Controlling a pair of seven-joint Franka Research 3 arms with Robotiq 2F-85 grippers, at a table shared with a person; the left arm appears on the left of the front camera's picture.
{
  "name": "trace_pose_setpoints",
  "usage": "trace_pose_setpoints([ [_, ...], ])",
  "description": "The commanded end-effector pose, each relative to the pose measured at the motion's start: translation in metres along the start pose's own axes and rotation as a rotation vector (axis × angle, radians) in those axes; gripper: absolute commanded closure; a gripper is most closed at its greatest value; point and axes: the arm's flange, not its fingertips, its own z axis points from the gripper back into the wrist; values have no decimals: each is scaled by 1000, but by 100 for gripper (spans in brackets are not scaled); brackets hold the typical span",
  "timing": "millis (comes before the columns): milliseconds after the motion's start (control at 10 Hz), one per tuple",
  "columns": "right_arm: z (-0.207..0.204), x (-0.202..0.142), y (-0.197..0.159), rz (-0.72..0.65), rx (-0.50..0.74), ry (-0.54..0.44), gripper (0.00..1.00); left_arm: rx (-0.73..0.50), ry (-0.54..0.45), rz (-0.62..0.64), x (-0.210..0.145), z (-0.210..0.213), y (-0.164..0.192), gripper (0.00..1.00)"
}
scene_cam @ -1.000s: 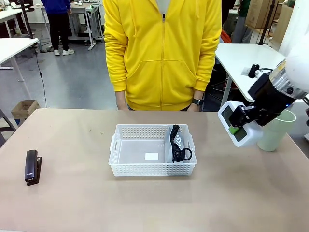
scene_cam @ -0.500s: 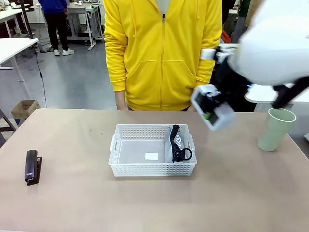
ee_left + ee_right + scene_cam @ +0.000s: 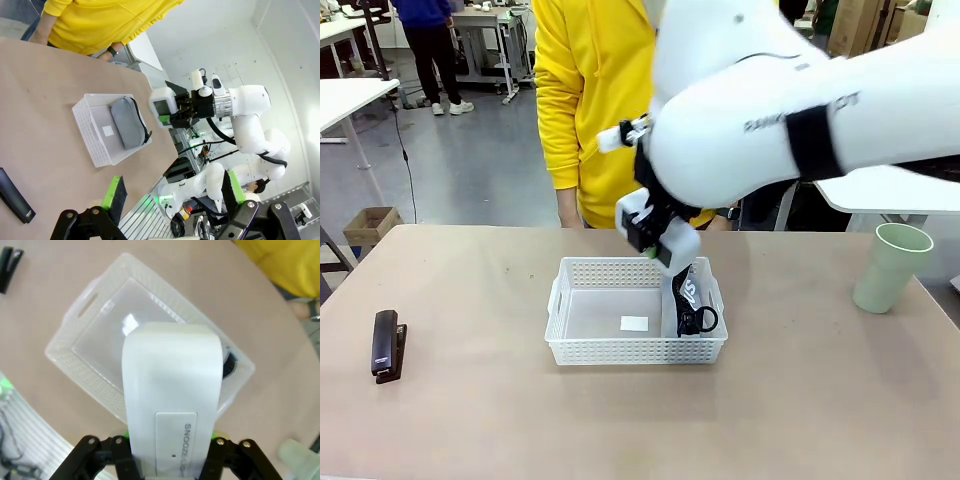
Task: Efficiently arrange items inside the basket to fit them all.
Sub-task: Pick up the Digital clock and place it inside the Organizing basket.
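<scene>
Take the front view as your dial, centred on the beige table [image 3: 800,400]. The white right arm [image 3: 800,110] reaches across from 3 o'clock, in front of the person in the yellow hoodie [image 3: 580,100] standing at 12.

The white rectangular lattice-sided plastic basket [image 3: 620,352] sits at the centre. The grey zip pouch with black zipper [image 3: 688,295] stands on edge along its 3 o'clock wall. That leaves the floor bare from the middle round to 9.

The right gripper [image 3: 650,238] is clamped on the white rounded boxy device [image 3: 172,385], which hangs above the basket's 12 to 1 o'clock rim, clear of it. So the step in hand looks like placing the device.

Your next move, I judge, calls for lowering it onto the bare floor just beside the pouch, snug rather than central, so room remains. Watch that it doesn't catch the rim or tip the pouch over.

The pale green cup [image 3: 890,268] waits on the table at 3, and the dark stapler [image 3: 386,343] lies at 9, both well apart from the basket.

The left gripper [image 3: 173,190] is spread wide with nothing between its fingers.
</scene>
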Motion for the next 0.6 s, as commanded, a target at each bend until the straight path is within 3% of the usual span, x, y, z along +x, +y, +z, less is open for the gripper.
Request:
trace_pose_setpoints([
  [0, -14, 16, 18, 42, -41, 31, 48, -21, -12, -21, 0, -1, -1, 0],
  [200, -47, 17, 36, 120, 26, 18, 48, -21, -12, -21, 0, -1, -1, 0],
  [500, -90, 18, 48, 189, 30, 19, 48, -21, -12, -21, 0, -1, -1, 0],
])
